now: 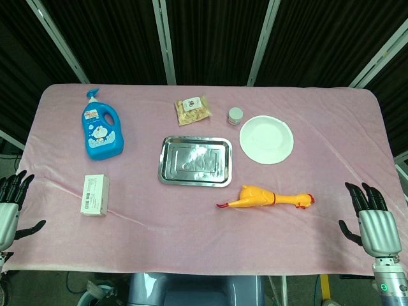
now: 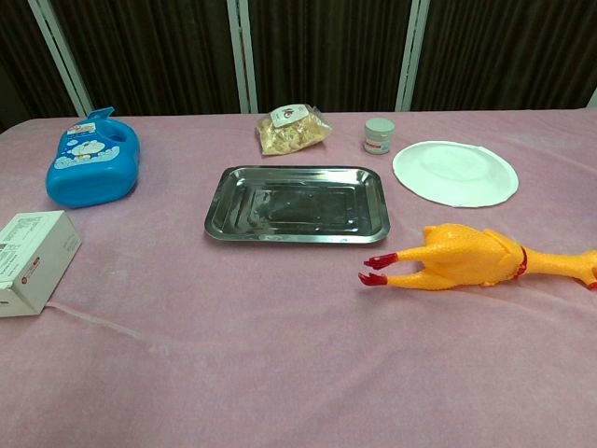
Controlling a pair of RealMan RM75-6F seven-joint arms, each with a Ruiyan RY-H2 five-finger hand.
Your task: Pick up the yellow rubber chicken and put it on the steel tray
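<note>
The two hands sit closest to the camera, at the near corners of the table in the head view. The left hand hangs off the near left edge with its fingers spread apart and nothing in them. The right hand is over the near right corner, its fingers likewise apart and holding nothing. Neither hand shows in the chest view.

The yellow rubber chicken lies on its side on the pink cloth, on the near right part of the table, red feet pointing left and head toward the right. It lies just in front of and to the right of the steel tray, close to the tray's near right corner but not touching it. The tray sits flat at the middle of the table with nothing in it.

A white plate rests to the right of the tray, beyond the chicken. A small jar stands just behind the plate's left side. A bag of snacks lies behind the tray. A blue bottle lies on the far left, and a white box sits in front of it near the left edge.
</note>
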